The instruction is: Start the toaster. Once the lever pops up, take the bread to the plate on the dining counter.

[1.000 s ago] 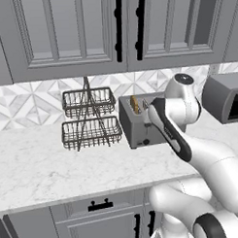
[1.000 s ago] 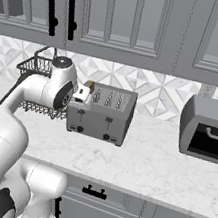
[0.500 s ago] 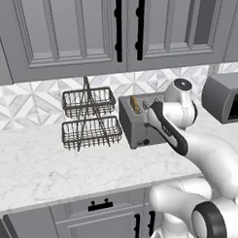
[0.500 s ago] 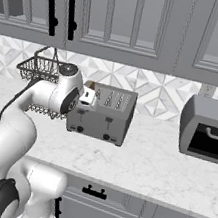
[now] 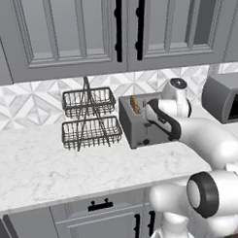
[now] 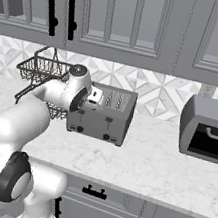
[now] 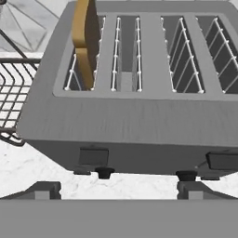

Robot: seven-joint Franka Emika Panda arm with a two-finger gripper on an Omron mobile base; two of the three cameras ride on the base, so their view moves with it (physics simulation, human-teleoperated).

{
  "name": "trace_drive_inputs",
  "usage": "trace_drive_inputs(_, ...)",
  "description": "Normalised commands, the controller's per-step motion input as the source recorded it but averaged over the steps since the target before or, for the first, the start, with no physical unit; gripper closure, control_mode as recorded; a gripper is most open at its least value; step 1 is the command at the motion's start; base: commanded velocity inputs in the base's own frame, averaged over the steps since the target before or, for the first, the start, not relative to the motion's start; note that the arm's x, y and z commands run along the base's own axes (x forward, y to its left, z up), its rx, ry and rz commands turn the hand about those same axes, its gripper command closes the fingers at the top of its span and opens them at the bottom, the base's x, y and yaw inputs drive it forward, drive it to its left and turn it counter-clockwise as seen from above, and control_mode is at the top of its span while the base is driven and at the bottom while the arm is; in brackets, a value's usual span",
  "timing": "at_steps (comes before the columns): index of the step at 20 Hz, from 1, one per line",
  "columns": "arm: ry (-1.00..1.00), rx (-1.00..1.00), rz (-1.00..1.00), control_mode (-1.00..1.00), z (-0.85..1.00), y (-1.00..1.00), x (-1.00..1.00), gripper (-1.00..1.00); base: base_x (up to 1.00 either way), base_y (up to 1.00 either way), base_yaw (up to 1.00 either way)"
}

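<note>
Hand view: claw [image 7: 118, 189] has moved in over the toaster [image 7: 135, 93], jaws wide open, empty; bread [image 7: 85, 39] up-left ahead, not yet toasted — lever push looks next.

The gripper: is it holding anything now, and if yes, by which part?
Nothing is held. The gripper is open, its fingertips apart in front of the toaster. The bread stands untouched in the toaster's end slot.

You had the toaster [image 7: 139, 125], a boxy grey four-slot unit, standing on the marble worktop; the bread [image 7: 85, 42], a tan slice, stood upright in its leftmost slot in the hand view, poking above the top; a dark lever [image 7: 93, 156] sat on the front face below that slot.
</note>
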Motion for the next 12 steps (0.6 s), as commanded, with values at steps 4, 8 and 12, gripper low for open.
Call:
trace_drive_inputs(4,-0.06,0.0,-0.02,-1.0,-0.5,-0.01,0.08,-1.0,0.0,0.0,0.0)
trace_drive_inputs(8,-0.05,0.0,-0.02,-1.0,-0.41,0.0,0.18,-1.0,0.0,0.0,0.0)
trace_drive_inputs(12,-0.03,0.0,-0.01,-1.0,-0.26,-0.01,0.29,-1.0,0.0,0.0,0.0)
